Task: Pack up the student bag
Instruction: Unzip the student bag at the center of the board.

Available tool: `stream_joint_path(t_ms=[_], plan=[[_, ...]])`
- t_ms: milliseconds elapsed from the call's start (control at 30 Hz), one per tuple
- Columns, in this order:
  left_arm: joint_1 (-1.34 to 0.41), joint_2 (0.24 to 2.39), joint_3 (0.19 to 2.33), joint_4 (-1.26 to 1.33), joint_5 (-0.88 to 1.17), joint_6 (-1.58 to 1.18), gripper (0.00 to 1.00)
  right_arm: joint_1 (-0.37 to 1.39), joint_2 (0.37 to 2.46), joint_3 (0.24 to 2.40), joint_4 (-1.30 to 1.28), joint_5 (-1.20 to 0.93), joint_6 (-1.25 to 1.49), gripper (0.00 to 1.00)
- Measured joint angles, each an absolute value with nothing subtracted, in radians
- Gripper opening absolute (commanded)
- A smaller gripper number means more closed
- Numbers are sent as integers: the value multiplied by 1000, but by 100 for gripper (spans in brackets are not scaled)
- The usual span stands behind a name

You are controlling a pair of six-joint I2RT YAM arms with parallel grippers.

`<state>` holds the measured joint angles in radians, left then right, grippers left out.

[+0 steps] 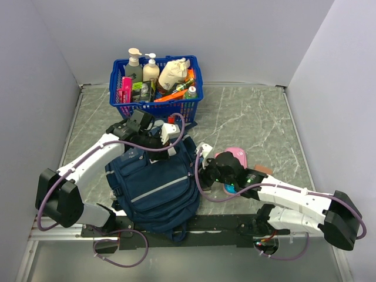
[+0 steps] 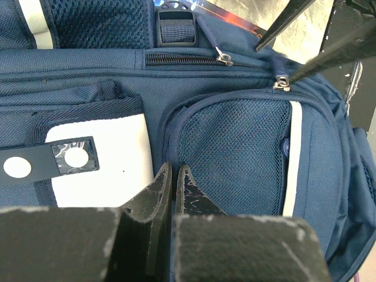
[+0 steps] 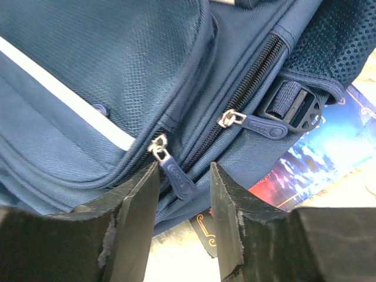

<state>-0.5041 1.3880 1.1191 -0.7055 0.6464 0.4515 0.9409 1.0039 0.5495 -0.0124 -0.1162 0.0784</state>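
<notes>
The student bag (image 1: pixel 157 187) is a navy backpack lying flat at the near middle of the table. It fills the left wrist view (image 2: pixel 235 153) and the right wrist view (image 3: pixel 106 70). My left gripper (image 1: pixel 170 148) rests on the bag's top end; its jaws (image 2: pixel 174 176) are closed to a thin slit over a fold of fabric between a white patch (image 2: pixel 111 158) and a mesh pocket. My right gripper (image 1: pixel 201 168) is open at the bag's right side. A blue zipper pull (image 3: pixel 179 176) hangs between its fingertips (image 3: pixel 183 170) without touching them. A second zipper pull (image 3: pixel 264 126) lies just beyond.
A blue mesh basket (image 1: pixel 154 107) of bottles stands behind the bag. A pink object (image 1: pixel 236 157) lies beside my right arm. A colourful printed book or card (image 3: pixel 317 158) sticks out from under the bag. Grey walls close in the table on three sides.
</notes>
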Motion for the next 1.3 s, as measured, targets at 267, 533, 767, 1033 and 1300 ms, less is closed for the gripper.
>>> stream_joint_path(t_ms=[267, 533, 767, 1033, 1300], plan=[[-503, 1388, 1130, -716, 646, 452, 1, 957, 1015, 549, -4, -83, 65, 17], [-503, 1391, 1130, -683, 620, 413, 1, 1001, 1000, 549, -18, -29, 69, 4], [-480, 1448, 1132, -589, 588, 315, 1, 1095, 920, 549, -94, 65, 110, 0], [-448, 1485, 1168, -617, 640, 317, 1, 1139, 885, 547, -143, 229, 139, 43], [-442, 1454, 1168, -688, 685, 427, 1, 1112, 885, 547, -75, 294, 53, 45]])
